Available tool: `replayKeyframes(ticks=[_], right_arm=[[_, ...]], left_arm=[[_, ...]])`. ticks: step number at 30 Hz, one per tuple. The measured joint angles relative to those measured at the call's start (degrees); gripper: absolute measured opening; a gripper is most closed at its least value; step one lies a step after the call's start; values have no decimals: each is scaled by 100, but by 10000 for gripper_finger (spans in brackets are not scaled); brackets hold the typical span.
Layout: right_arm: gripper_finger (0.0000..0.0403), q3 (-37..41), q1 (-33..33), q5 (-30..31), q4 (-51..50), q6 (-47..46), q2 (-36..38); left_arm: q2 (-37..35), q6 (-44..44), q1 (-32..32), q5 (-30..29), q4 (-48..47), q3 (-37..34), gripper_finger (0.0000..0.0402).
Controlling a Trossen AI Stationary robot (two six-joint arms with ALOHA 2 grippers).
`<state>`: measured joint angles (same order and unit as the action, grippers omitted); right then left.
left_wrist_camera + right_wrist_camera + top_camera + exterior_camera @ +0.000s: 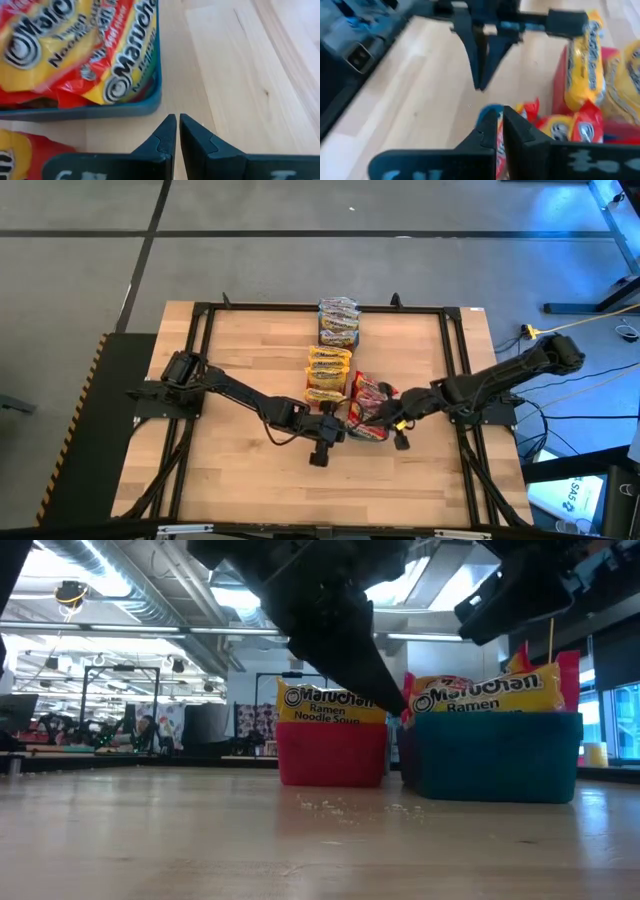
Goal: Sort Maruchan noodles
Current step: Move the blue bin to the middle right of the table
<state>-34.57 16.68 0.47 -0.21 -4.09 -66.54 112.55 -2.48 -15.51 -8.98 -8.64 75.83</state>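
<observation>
Maruchan noodle packets fill three bins lined up down the table's middle. Bluish ones sit in the far bin (338,322), yellow-orange ones in the red bin (328,373) (330,752), and red-marked ones (65,45) in the teal bin (495,755) (100,107). My left gripper (342,428) (177,120) is shut and hangs well above the bare wood beside the teal bin's rim. My right gripper (382,420) (500,117) is shut over the red-marked packets (560,127) in the teal bin. My right gripper points down from the table's right side over the packets in the teal bin. Its own fingers hide their tips, so I cannot tell whether they touch a packet.
Bare wood lies to the left, right and near side of the bins. The two grippers stand close together at the teal bin (366,436). A black frame (200,320) runs round the table. A few crumbs (330,806) lie on the wood in front of the bins.
</observation>
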Motion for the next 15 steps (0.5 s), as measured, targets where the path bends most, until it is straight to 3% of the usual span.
replayKeyframes(ticks=[4,15], right_arm=[[1,0,148,396,-181,-16,0],[1,-4,134,407,48,-379,0]], left_arm=[[-7,-16,-4,-12,-163,0,16],[-590,-570,-114,-282,-1116,2,16]])
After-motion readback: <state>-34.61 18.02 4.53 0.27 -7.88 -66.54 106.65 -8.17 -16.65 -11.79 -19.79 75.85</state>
